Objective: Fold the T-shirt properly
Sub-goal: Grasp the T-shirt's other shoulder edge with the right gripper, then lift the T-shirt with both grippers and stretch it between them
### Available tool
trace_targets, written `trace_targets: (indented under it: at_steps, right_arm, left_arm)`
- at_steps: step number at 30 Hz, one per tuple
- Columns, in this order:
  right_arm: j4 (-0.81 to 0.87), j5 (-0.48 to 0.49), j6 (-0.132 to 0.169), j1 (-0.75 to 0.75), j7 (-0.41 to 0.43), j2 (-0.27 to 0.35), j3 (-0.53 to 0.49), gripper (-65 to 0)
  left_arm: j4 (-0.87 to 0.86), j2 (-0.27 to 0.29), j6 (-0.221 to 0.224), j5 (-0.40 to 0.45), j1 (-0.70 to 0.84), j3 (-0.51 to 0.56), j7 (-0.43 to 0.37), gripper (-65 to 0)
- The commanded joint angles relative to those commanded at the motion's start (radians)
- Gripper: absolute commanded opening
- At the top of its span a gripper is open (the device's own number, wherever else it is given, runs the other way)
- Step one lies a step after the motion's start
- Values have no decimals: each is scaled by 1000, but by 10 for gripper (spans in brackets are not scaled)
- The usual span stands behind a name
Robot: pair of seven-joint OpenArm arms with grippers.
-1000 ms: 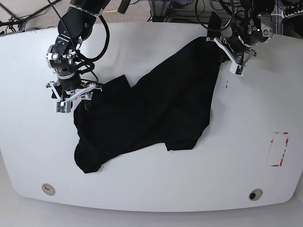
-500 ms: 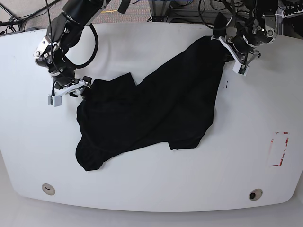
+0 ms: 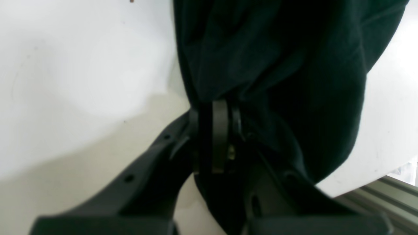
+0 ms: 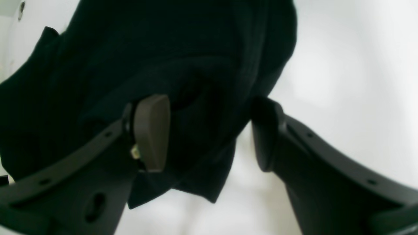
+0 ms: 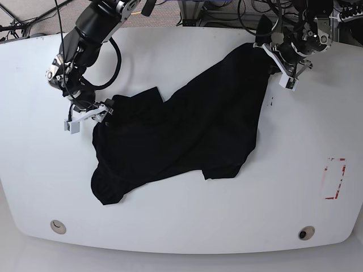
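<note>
- The right hand (image 5: 88,116) sits at the T-shirt's left edge, its jaws spread wide with cloth lying between them, not pinched.
- The black T-shirt (image 5: 181,130) lies crumpled across the middle of the white desk (image 5: 187,226), stretching diagonally from near left to far right.
- The left hand (image 5: 279,67), pressed together, pinches the shirt's far right corner.

The base camera looks straight down on the whole surface (image 5: 181,226); both wrist cameras (very close) share its T-shirt (image 5: 181,130).
</note>
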Motion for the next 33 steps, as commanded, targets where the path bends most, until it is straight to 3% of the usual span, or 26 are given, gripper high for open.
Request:
trace_targets:
  at_steps: [2, 5, 6, 18, 26, 33]
  right_arm:
    - [-28, 0, 0, 11, 0, 5, 0, -428]
    - [-31, 5, -3, 12, -2, 17, 0, -626]
    - [-29, 5, -5, 12, -2, 18, 0, -650]
    - [229, 9, 0, -123, -31, 97, 0, -650]
    - [486, 117, 0, -245, -51, 137, -17, -650]
    - [555, 187, 0, -253, -51, 218, -104, -650]
  left_arm:
    - [0, -2, 0, 0, -2, 0, 0, -636]
    - [2, -2, 0, 0, 0, 0, 0, -636]
    - [2, -2, 0, 0, -2, -2, 0, -636]
    - [9, -3, -2, -8, -37, -83, 0, -635]
    - [92, -2, -2, -8, -81, -84, 3, -633]
    - [132, -3, -2, -9, -221, -109, 155, -633]
